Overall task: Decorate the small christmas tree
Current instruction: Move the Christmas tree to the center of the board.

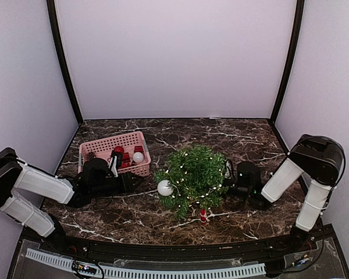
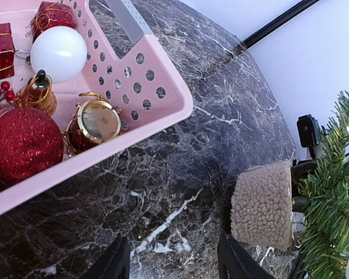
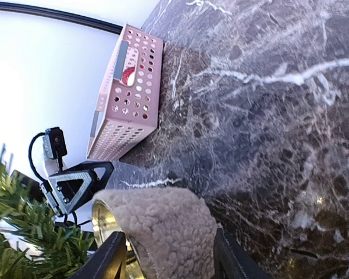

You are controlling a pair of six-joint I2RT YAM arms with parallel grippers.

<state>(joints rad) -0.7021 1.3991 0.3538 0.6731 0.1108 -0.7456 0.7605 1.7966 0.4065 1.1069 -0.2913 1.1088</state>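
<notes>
The small christmas tree [image 1: 195, 174] stands mid-table, strung with lights, with a white ball [image 1: 164, 187] on its left side and a red ornament [image 1: 203, 216] at its front. Its fuzzy tan pot [image 3: 163, 226] fills the gap between the fingers of my right gripper [image 3: 168, 258], which touch it on both sides. In the top view that right gripper [image 1: 228, 173] reaches into the tree from the right. My left gripper [image 2: 174, 261] is open and empty over bare marble, a little left of the pot [image 2: 262, 203]. From above, this left gripper [image 1: 131, 180] sits between basket and tree.
A pink perforated basket [image 1: 141, 139] stands at the back left. It holds a white ball [image 2: 58, 53], a red glitter ball [image 2: 23, 145], a gold bell [image 2: 38, 93], red gift boxes [image 2: 0, 49] and a gold-rimmed red drum [image 2: 96, 122]. Lilac walls enclose the table.
</notes>
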